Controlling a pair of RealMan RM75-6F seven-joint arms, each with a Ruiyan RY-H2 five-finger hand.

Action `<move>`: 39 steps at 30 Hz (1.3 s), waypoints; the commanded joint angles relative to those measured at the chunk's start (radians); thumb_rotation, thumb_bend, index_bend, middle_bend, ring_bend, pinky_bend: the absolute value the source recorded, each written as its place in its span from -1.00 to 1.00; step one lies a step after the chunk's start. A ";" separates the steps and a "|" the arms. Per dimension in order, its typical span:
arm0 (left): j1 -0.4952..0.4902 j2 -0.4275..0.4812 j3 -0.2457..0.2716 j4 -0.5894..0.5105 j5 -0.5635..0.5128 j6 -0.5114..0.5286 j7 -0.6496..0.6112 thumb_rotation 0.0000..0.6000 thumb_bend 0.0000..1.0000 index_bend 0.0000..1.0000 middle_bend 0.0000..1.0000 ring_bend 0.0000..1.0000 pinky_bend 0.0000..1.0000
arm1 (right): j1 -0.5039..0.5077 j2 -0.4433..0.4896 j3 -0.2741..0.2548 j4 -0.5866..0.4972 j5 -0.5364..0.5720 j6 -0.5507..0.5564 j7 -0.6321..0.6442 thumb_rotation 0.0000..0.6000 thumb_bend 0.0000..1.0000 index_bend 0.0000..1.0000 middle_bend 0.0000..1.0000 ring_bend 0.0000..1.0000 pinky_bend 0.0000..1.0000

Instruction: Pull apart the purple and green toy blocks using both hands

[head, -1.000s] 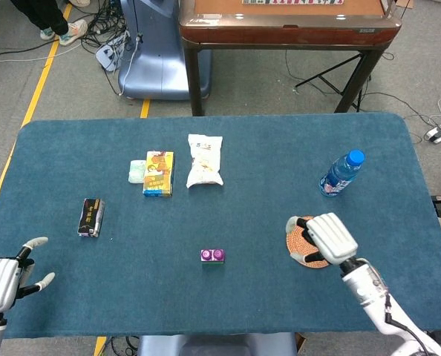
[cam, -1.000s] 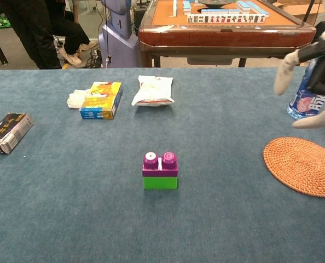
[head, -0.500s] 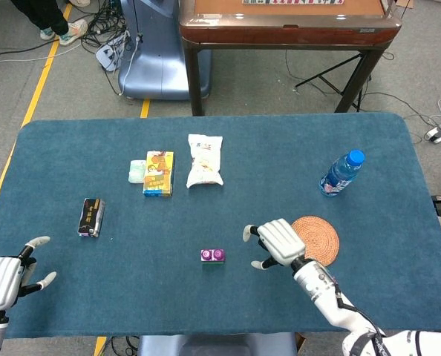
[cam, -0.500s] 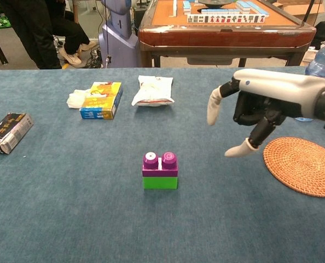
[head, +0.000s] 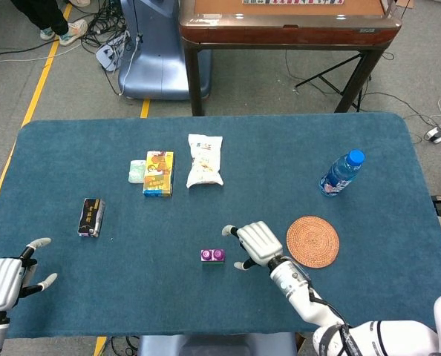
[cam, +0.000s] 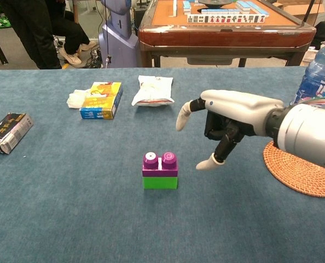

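Observation:
A purple block [cam: 160, 164] sits joined on top of a green block [cam: 160, 182] near the table's front middle; from above the pair shows as one small purple piece [head: 212, 255]. My right hand [head: 252, 244] [cam: 224, 121] hovers just right of the blocks, fingers apart, holding nothing and not touching them. My left hand [head: 4, 281] rests at the front left corner in the head view, fingers spread, far from the blocks; the chest view does not show it.
A woven coaster [head: 312, 242] lies right of my right hand, with a water bottle [head: 341, 173] beyond it. A snack bag [head: 204, 159], a yellow box [head: 158, 173], a tissue pack [head: 136, 171] and a dark packet [head: 91, 216] lie to the back and left.
My right hand has swept left from over the coaster to just beside the blocks, staying spread. The blocks and my left hand have hardly moved.

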 commanded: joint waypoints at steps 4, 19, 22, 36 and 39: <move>0.000 -0.005 0.003 0.007 -0.001 -0.006 -0.002 1.00 -0.86 -0.33 0.81 0.72 1.00 | 0.025 -0.040 0.001 0.035 0.026 -0.003 0.000 1.00 -1.00 -0.46 1.00 1.00 1.00; -0.001 -0.014 0.009 0.017 -0.003 -0.014 -0.007 1.00 -0.86 -0.33 0.80 0.71 1.00 | 0.081 -0.118 0.006 0.112 0.093 -0.014 -0.012 1.00 -1.00 -0.46 1.00 1.00 1.00; 0.000 -0.016 0.010 0.020 -0.003 -0.015 -0.009 1.00 -0.86 -0.33 0.80 0.72 1.00 | 0.090 -0.138 0.009 0.136 0.099 -0.016 -0.007 1.00 -1.00 -0.46 1.00 1.00 1.00; 0.004 -0.027 0.013 0.041 -0.008 -0.019 -0.025 1.00 -0.86 -0.33 0.80 0.71 1.00 | 0.110 -0.165 0.011 0.210 0.120 -0.017 0.007 1.00 -1.00 -0.46 1.00 1.00 1.00; 0.003 -0.029 0.014 0.042 -0.006 -0.019 -0.024 1.00 -0.86 -0.33 0.80 0.72 1.00 | 0.110 -0.161 0.012 0.213 0.124 -0.013 0.006 1.00 -1.00 -0.46 1.00 1.00 1.00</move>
